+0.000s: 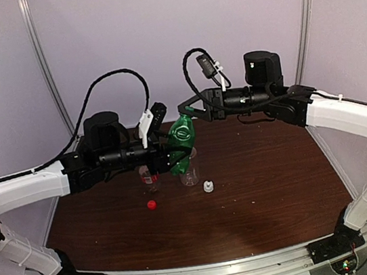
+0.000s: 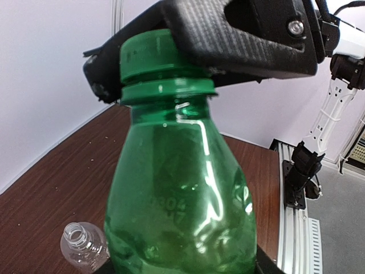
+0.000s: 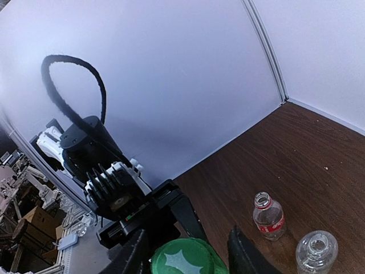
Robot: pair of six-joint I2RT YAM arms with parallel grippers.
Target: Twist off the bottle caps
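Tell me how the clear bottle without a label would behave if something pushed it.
The clear bottle looks empty, so it is probably light and tips easily. It is round, so once down it may roll on the table. Open at the top, it would likely dent if squeezed.

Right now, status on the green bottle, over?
Left gripper shut on green bottle, lifted. Right gripper astride green cap, grip unclear. Cap still on. Nothing blocking.

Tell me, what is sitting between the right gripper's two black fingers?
The round green plastic cap of the translucent green bottle sits between those fingers; the right wrist view shows it from above.
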